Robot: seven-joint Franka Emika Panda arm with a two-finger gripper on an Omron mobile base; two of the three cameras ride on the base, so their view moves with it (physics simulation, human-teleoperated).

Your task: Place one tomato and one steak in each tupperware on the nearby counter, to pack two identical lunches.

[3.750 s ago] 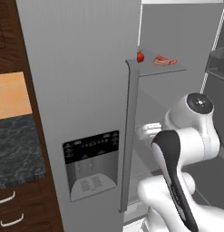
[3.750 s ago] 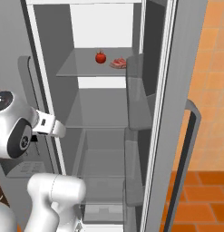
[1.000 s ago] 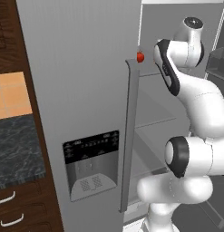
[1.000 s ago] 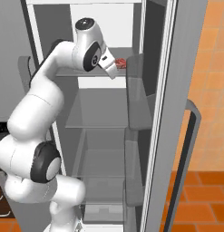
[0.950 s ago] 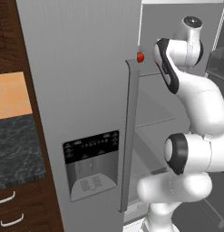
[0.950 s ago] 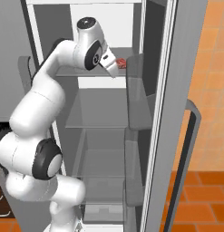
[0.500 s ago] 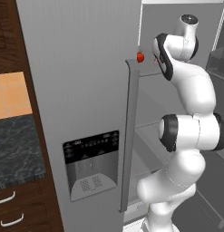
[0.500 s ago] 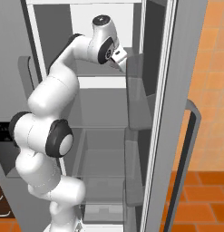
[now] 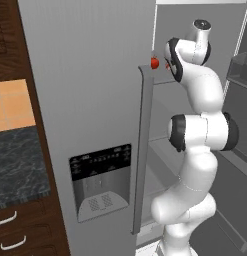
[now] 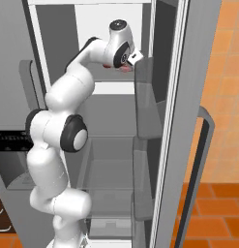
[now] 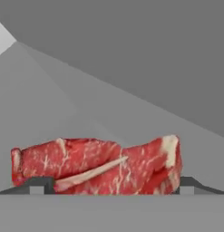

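Since 3.8 s earlier: arm (image 9: pixel 200 130) raised from low beside the fridge to the upper shelf (image 10: pixel 109 77); steak and tomato unmoved. Gripper (image 11: pixel 111 189): jaws wide open, 1 fingertip (image 11: pixel 37 186) at each end of the steak (image 11: pixel 99 165), nothing clamped. Steak: flat on the shelf, toward its right edge, just before the fingers. Tomato (image 9: pixel 154 63): 1, near the middle of the shelf, just left of the steak. Counter (image 9: pixel 17 165): left of the fridge, well apart from the arm.
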